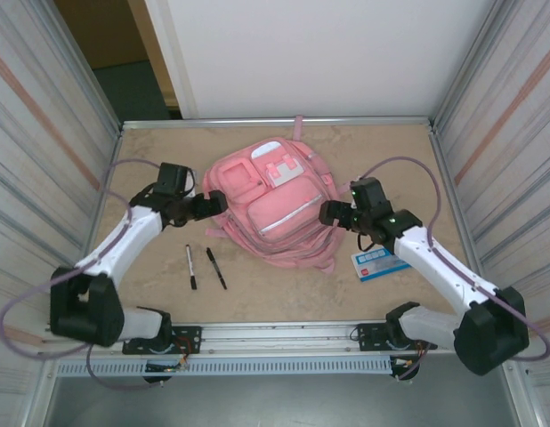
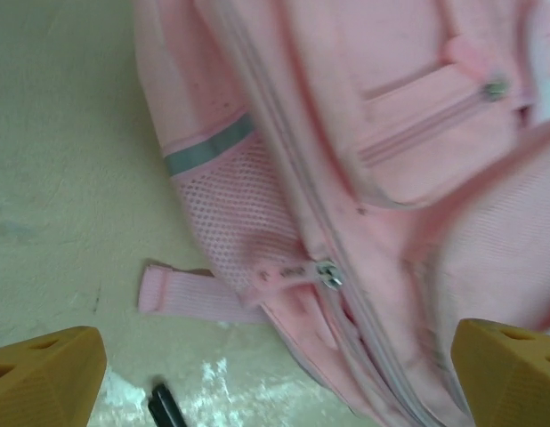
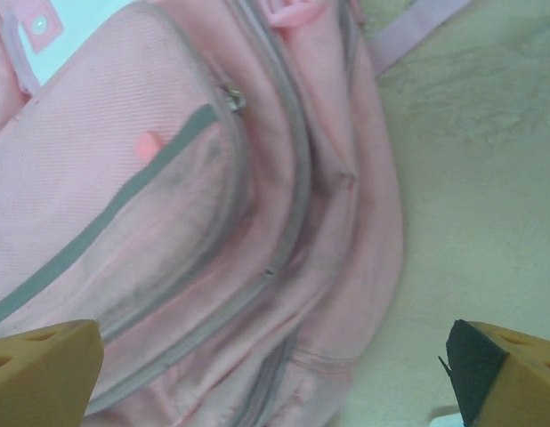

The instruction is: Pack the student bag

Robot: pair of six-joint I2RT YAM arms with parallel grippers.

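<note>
Nearest my bases, a black-and-white pen and a black one [image 1: 191, 266] lie side by side on the beige table [image 1: 284, 294], to my left; to my right a blue-and-white card [image 1: 379, 261] lies just beside my right forearm. Farther out, my left pincer [image 1: 217, 203] stands wide with nothing between its fingers, close to the left flank of the student bag [image 1: 270, 209]; my right pincer [image 1: 328, 213] is wide too, and empty, close to the bag's right flank. The bag lies flat mid-table, front pockets up, between both pincers; my left wrist camera sees its mesh side pocket [image 2: 239, 213], a zip pull [image 2: 328, 276] and a loose strap [image 2: 181, 294] lying on the table. Farthest off, its top loop [image 1: 298, 124] reaches the back edge.
</note>
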